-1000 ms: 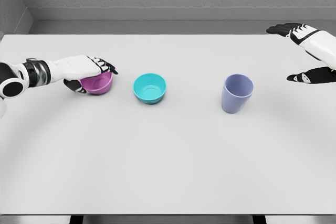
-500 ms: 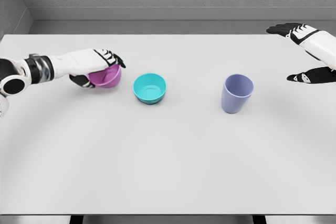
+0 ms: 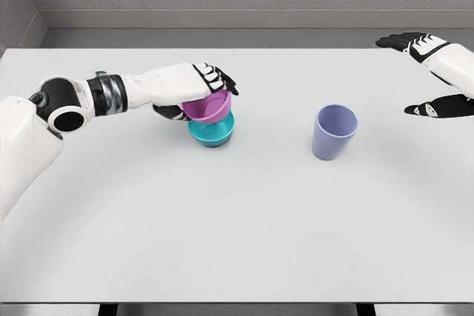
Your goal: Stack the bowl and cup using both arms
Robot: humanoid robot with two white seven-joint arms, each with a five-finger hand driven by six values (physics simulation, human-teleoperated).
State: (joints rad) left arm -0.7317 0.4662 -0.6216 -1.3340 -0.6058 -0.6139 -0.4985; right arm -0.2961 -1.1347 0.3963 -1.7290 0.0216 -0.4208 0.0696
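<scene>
Small glossy magenta-purple plastic bowl point(image 3: 208, 106), rounded sides, smooth rim, opening tilted a bit toward the camera and to the right. It's up off the white tabletop point(image 3: 237, 220), sitting directly over the teal-turquoise plastic bowl point(image 3: 214, 131), w/ its base at or just inside the teal rim; can't tell if the two are touching. Left hand point(image 3: 194, 86) is clamped on it: white palm and black-tipped fingers point(image 3: 222, 79) draped over the far rim from above, thumb tucked under the left side. Left arm stretches in from the left edge, roughly level w/ the table.

Teal bowl stands upright on the table, centre-left; only its front wall and part of the rim show below the purple one, inside mostly covered.

Lavender-blue plastic cup point(image 3: 334, 132), tapered, upright, mouth open to the camera, nothing visible in it. It stands right of centre, well apart from both bowls.

Right hand point(image 3: 433, 79) is at the far right edge, near the table's back corner, fingers spread wide and holding nothing, well apart from the cup.
</scene>
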